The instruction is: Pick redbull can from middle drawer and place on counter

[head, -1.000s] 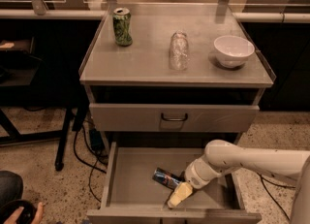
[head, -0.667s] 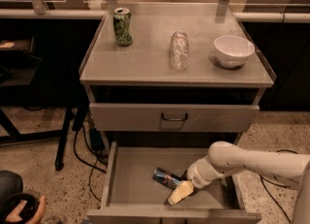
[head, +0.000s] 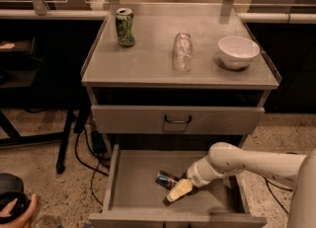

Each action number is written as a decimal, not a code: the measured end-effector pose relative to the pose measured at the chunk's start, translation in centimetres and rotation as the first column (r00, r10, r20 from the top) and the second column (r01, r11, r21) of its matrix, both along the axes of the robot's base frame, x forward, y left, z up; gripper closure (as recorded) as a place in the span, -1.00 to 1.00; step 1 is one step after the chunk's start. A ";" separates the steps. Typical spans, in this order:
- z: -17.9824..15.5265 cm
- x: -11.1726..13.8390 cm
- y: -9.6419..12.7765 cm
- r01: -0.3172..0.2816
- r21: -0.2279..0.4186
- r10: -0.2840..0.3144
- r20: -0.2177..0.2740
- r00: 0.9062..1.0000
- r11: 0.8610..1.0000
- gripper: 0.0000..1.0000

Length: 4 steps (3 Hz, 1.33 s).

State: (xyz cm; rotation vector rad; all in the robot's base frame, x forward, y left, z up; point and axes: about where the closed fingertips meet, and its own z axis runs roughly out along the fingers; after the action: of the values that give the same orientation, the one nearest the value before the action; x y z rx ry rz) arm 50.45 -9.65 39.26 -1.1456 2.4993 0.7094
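Observation:
The redbull can (head: 165, 178) lies on its side on the floor of the open middle drawer (head: 138, 182), blue and silver, near the drawer's centre. My gripper (head: 177, 193) reaches into the drawer from the right on a white arm, pointing down-left. It sits right beside the can's near end, touching or almost touching it, and hides part of the can. The counter (head: 148, 59) is the grey cabinet top above.
On the counter stand a green patterned can (head: 125, 26) at the back left, a clear bottle lying down (head: 182, 51) in the middle, and a white bowl (head: 238, 51) at the right. The shut upper drawer front with a loop handle (head: 177, 120) overhangs the open drawer. A person's hand (head: 15, 207) is at lower left.
The arm has crept slightly to the left, toward the can. The can lies where it was.

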 end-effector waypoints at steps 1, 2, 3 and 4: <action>-1.3 -0.1 0.3 -0.001 0.006 0.001 -0.013 1.000 1.000 -1.00; -2.3 -0.1 0.7 -0.003 0.016 0.003 -0.022 1.000 1.000 -1.00; -2.4 -0.1 0.7 -0.003 0.017 0.003 -0.023 1.000 1.000 -0.65; -2.4 -0.1 0.7 -0.003 0.017 0.003 -0.023 1.000 1.000 -0.06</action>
State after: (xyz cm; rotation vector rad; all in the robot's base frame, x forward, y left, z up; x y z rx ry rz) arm 50.34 -8.97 36.85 -1.1416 2.5064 0.7475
